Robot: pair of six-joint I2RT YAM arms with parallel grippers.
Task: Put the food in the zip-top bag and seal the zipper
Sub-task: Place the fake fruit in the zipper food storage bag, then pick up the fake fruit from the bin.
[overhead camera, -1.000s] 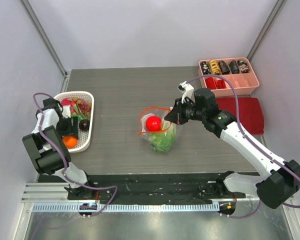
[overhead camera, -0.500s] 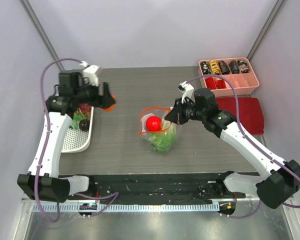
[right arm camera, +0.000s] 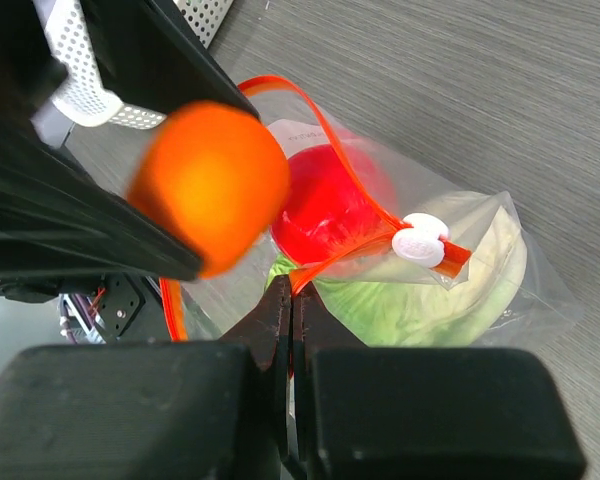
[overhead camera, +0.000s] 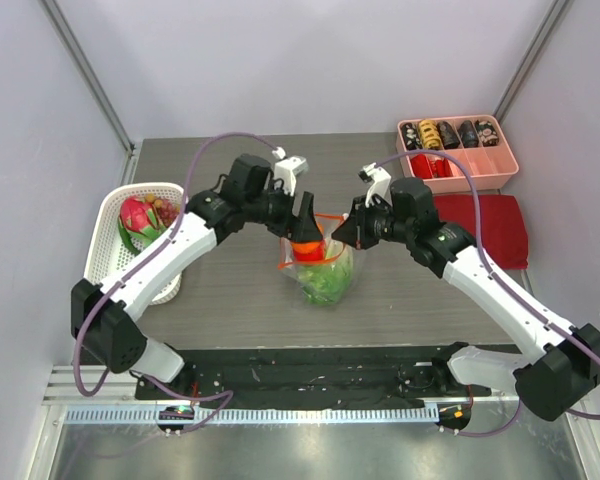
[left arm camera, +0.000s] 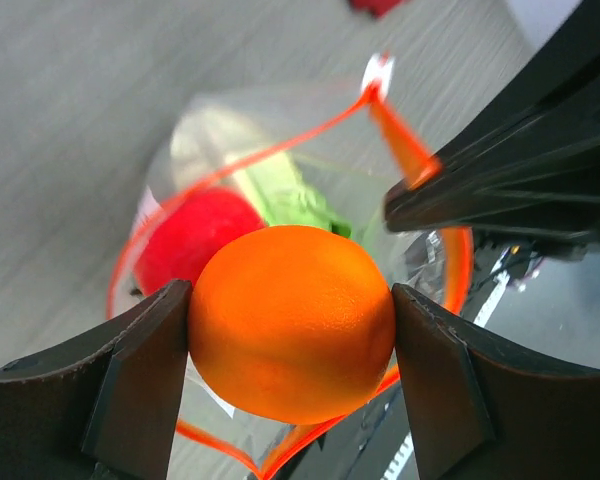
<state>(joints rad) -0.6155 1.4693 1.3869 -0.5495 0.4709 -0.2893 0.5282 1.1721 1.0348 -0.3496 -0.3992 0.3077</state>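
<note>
One orange fruit (right arm camera: 212,185), clamped in left gripper (left arm camera: 292,335), now carried over from white basket (overhead camera: 110,215) to just above open zip-top bag (overhead camera: 325,280). Red fruit (right arm camera: 330,205) and lettuce (right arm camera: 430,300) already inside. Right gripper (right arm camera: 291,300) pinched tight on zipper (right arm camera: 320,120), mouth held up as before. Leaves, by estimate, release and sealing. Grey wood-grain surface (overhead camera: 216,154); pink tray (overhead camera: 500,172), red cloth (overhead camera: 492,225) at right; pale walls.

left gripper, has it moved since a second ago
Yes. The left gripper swung rightward from the white basket to above the zip-top bag's mouth, carrying the orange fruit.
</note>
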